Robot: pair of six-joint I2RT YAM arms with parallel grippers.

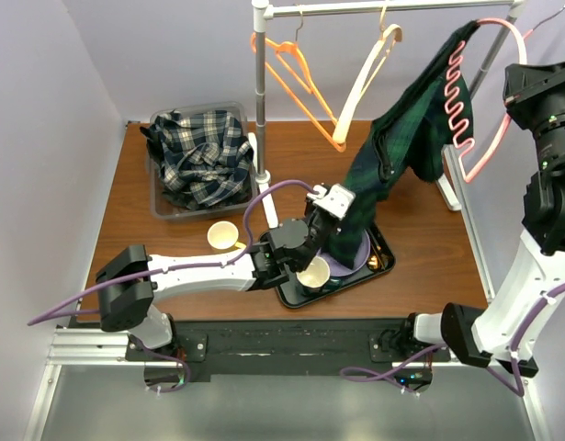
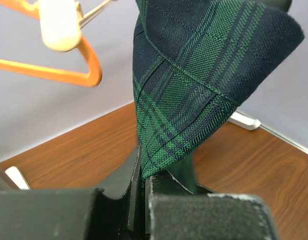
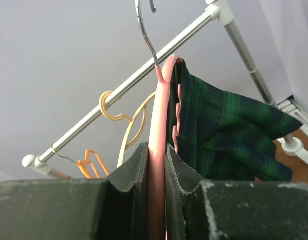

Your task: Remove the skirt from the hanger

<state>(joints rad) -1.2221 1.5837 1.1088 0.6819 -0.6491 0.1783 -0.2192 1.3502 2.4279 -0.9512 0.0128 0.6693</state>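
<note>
A dark green and navy plaid skirt (image 1: 401, 138) hangs from a pink hanger (image 1: 457, 101) at the upper right and stretches down to the left, toward the table's middle. My left gripper (image 1: 333, 204) is shut on the skirt's lower edge. In the left wrist view the plaid cloth (image 2: 204, 75) rises out of the shut left gripper (image 2: 142, 172). My right gripper (image 3: 156, 150) is shut on the pink hanger's (image 3: 160, 110) bar, with the skirt (image 3: 229, 130) draped just to its left. I cannot tell whether the hanger's metal hook rests on the rail.
An orange hanger (image 1: 300, 78) and a cream hanger (image 1: 365, 78) hang on the rack rail (image 1: 383, 7). The rack pole (image 1: 260, 92) stands beside a clear bin (image 1: 158, 197) of plaid clothing. A black tray (image 1: 378, 262) holds a cup (image 1: 313, 273). Another cup (image 1: 222, 236) sits on the table.
</note>
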